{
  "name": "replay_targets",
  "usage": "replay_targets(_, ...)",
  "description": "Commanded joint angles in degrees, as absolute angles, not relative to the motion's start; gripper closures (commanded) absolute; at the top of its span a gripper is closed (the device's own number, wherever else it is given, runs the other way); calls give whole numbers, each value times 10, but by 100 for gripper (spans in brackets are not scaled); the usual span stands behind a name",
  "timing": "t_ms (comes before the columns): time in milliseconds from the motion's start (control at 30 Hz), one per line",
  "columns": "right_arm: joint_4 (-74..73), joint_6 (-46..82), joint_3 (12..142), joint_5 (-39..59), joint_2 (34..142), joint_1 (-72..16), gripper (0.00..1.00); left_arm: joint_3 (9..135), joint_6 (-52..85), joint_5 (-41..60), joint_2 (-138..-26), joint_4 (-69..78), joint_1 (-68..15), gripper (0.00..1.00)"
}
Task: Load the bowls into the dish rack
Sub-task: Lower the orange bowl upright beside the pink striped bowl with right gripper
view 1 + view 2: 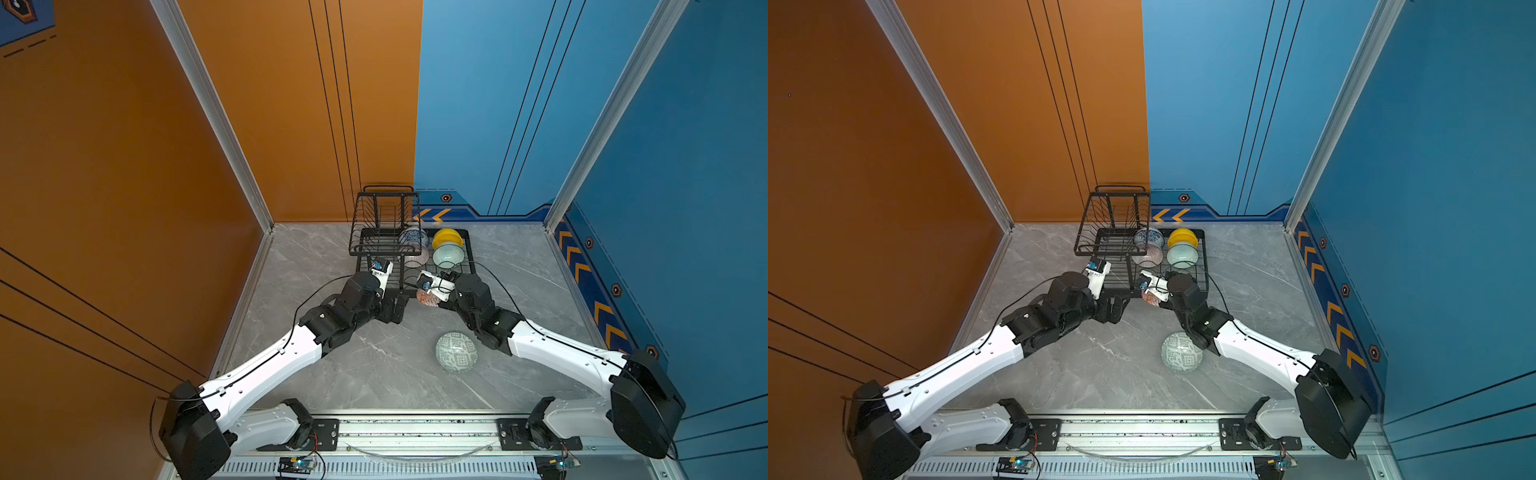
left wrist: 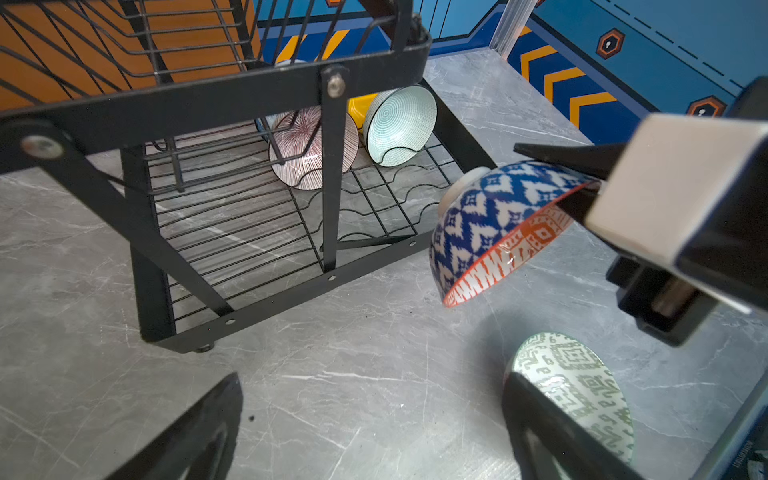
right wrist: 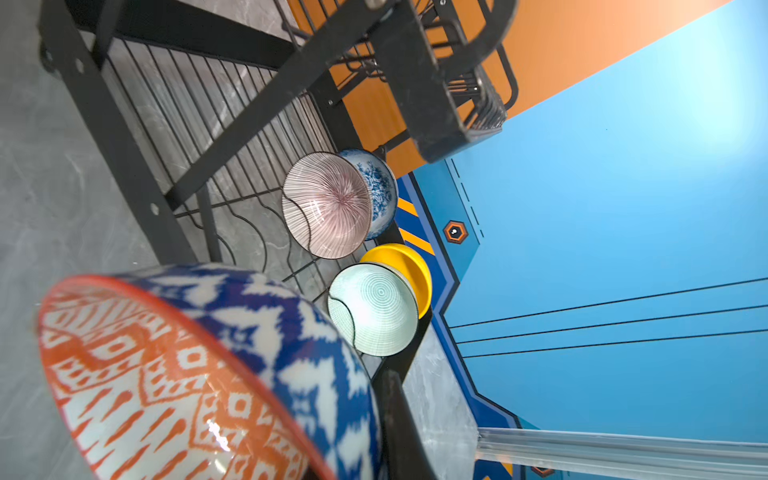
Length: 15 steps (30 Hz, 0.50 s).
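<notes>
- Setting: a grey marble-look tabletop is boxed in by orange and blue wall panels. The black wire dish rack stands at its far side.
- Already loaded: four bowls stand on edge at the far end of the lower tier. The pinkish striped bowl sits in front of the blue-white floral bowl, and the mint bowl in front of the yellow bowl.
- In hand: your right gripper is pinched narrow on the rim of the orange-and-blue patterned bowl. The bowl hangs tilted, clear of the table, just beside the rack's near right corner.
- Idle: your left gripper is spread wide and empty over bare table in front of the rack.
- Waiting: the green-white patterned bowl lies on the tabletop, well apart from the rack.
- Step, as judged: seat the held bowl in a free wavy slot in front of the mint bowl.
- Doing it well: enter low, under the upper basket and clear of the upright post.
- Turn the bowl's mouth the same way as its neighbours.
- Lower it until the wires carry the bowl, and only then let the fingers part.
- Risk: a rim pinch can let the bowl swing, so move slowly near the mint bowl.
</notes>
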State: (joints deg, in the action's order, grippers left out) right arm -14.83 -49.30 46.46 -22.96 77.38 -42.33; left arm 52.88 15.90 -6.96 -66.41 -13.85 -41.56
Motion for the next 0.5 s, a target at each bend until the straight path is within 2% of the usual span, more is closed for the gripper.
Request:
replay_targets(0,-221,-560,490,-278,794,-423,100,520,158,-58,-655,-147,-409,2)
replay_targets(467,-302,-652,536,-328,885,-406,100,506,163,-60,-636,-154,-402,2)
